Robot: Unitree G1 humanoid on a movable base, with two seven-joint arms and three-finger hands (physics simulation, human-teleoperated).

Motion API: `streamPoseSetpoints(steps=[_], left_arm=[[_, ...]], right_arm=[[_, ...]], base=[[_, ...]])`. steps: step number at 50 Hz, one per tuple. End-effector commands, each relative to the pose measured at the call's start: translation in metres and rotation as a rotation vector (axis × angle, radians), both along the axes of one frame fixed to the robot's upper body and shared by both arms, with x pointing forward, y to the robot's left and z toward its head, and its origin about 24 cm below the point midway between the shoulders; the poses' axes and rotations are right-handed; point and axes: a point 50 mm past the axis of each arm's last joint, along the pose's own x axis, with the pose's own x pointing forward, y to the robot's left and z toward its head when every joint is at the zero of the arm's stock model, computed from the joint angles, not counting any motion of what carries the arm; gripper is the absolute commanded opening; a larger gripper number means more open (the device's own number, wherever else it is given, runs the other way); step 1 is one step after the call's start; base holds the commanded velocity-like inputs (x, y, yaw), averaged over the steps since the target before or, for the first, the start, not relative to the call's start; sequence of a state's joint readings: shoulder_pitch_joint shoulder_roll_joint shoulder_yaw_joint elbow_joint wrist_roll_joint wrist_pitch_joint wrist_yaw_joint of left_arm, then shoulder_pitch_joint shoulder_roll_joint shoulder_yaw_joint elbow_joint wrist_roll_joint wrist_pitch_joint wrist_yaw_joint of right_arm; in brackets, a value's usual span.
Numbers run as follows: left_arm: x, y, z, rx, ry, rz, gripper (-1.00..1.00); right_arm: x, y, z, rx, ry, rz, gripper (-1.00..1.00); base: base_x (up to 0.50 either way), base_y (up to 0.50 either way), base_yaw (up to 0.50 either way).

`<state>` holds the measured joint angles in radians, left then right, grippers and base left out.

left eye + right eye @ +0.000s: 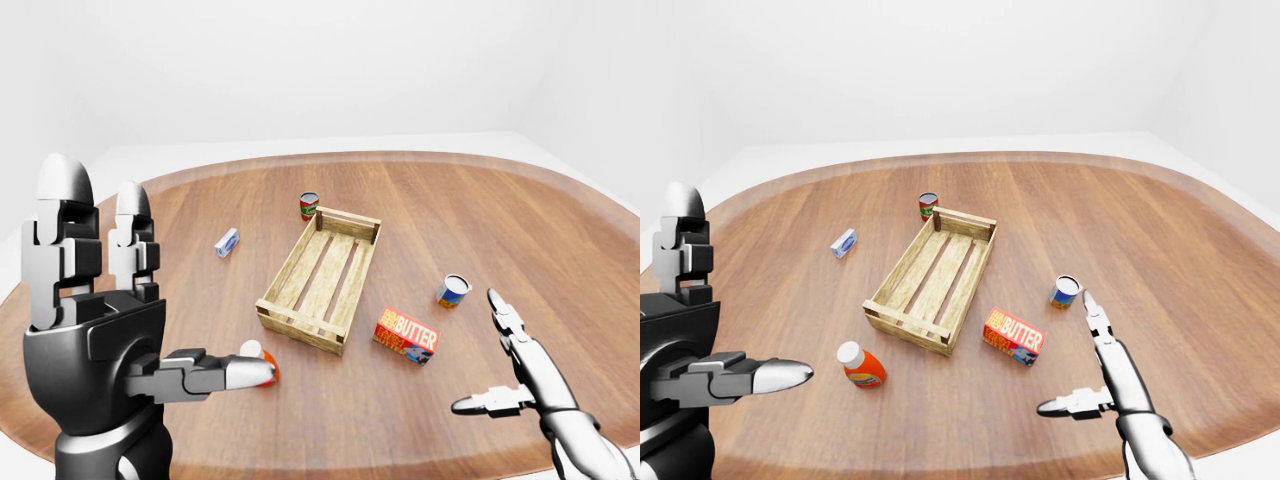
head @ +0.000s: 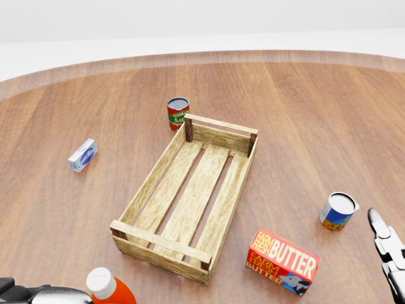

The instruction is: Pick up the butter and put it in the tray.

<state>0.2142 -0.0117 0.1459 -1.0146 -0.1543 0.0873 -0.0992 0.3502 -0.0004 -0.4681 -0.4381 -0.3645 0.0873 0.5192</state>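
Your right robot hand (image 1: 1095, 375) hovers spread wide at lower right, holding nothing; the left robot hand (image 1: 110, 300) is open too. The butter (image 2: 283, 261) lies lower centre, just beside the tray (image 2: 147, 189). Reach carelessly and you could knock the blue can (image 2: 337, 211).

The counter (image 2: 329, 114) is polished wood, reddish-brown with a long smooth grain and a soft sheen. The tray (image 2: 190, 196) is pale raw wood, rough and matt, its slats knotty. The butter (image 2: 283, 261) sits in a printed cardboard box, red and faintly glossy. Both cans, one red (image 2: 178, 113) and one blue (image 2: 338, 211), look like metal under paper labels. Each robot hand, left (image 1: 110, 330) and right (image 1: 1110, 375), has glossy silver metal fingers with dark matt plastic joints.
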Motion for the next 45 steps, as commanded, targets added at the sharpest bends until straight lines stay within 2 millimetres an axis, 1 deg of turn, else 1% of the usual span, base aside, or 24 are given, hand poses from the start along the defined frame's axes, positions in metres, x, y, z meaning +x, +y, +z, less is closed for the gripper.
streamPoseSetpoints(steps=[1,6,22,27,32,35,39,45], left_arm=[[0.022,0.000,-0.016,-0.032,0.080,0.011,1.00],[0.023,0.001,-0.016,-0.033,0.080,0.012,1.00],[0.021,0.001,-0.013,-0.034,0.063,0.012,1.00],[0.022,0.001,-0.014,-0.034,0.073,0.012,1.00],[0.022,0.001,-0.015,-0.034,0.075,0.013,1.00],[0.022,0.001,-0.015,-0.034,0.074,0.012,1.00],[0.023,0.001,-0.016,-0.034,0.081,0.012,1.00],[0.022,0.001,-0.015,-0.035,0.074,0.012,1.00]], right_arm=[[0.019,-0.001,-0.028,0.029,0.081,-0.001,1.00],[0.024,-0.001,-0.027,0.024,0.076,0.009,1.00],[0.036,0.006,-0.038,-0.001,0.114,0.036,1.00],[0.040,0.007,-0.043,-0.002,0.132,0.044,1.00],[0.043,0.008,-0.045,-0.004,0.134,0.048,1.00],[0.046,0.012,-0.051,-0.002,0.153,0.052,1.00],[0.050,0.015,-0.055,-0.002,0.161,0.059,1.00],[0.059,0.013,-0.072,0.015,0.219,0.040,1.00]], base=[[0.00,0.00,0.00],[0.00,0.00,0.00],[0.00,0.00,0.00],[0.00,0.00,0.00],[0.00,0.00,0.00],[0.00,0.00,0.00],[0.00,0.00,0.00],[0.00,0.00,0.00]])
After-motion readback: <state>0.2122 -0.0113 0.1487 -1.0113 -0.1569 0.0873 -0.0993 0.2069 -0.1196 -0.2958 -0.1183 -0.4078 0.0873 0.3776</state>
